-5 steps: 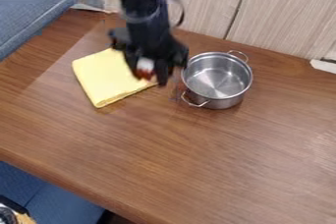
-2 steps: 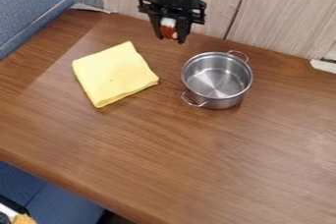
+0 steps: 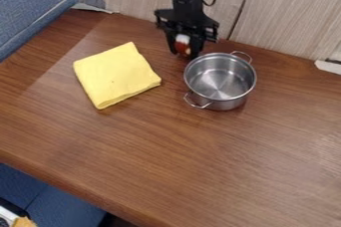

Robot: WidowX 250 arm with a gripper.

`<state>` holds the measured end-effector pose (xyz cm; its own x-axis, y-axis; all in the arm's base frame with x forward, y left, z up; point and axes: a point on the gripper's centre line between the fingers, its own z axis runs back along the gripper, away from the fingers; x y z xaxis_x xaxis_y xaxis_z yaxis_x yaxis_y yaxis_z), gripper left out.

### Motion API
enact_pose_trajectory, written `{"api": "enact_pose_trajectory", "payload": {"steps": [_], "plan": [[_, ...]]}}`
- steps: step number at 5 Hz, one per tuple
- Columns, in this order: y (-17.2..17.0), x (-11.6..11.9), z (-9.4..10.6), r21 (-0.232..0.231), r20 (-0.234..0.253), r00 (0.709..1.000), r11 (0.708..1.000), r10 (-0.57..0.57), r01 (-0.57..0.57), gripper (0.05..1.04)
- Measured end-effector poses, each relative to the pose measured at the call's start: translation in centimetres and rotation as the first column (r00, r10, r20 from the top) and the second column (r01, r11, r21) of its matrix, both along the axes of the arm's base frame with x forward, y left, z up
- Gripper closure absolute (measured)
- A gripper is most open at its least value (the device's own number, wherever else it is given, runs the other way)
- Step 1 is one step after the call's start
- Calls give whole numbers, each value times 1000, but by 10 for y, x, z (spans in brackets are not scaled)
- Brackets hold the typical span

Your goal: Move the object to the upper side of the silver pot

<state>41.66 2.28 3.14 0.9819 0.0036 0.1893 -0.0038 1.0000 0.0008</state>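
The red-and-white object (image 3: 182, 45) is sitting pinched between the two fingers of the end effector (image 3: 184, 54), near the upper left of the pot (image 3: 220, 80) and outside its rim, though whether it is touching the tabletop (image 3: 193, 156) is not clear. Farther out, the yellow cloth (image 3: 116, 75) is lying to the left of the pot, apart from it. The task is looking nearly complete: the grasp is made and the object is hanging close to the pot's upper side, leaving perhaps a slight shift right, the setting down and the release.
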Motion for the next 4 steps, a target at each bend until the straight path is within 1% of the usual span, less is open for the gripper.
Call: {"api": "enact_pose_trajectory", "payload": {"steps": [1,2,3,4], "plan": [[-1,2,1,4,4,1000,1000,-5,5,489],[-2,0,1,0,-3,1000,1000,7,-7,189],[-2,0,1,0,-3,999,999,32,-32,73],[-6,-4,2,4,-10,1000,1000,29,-29,79]]}}
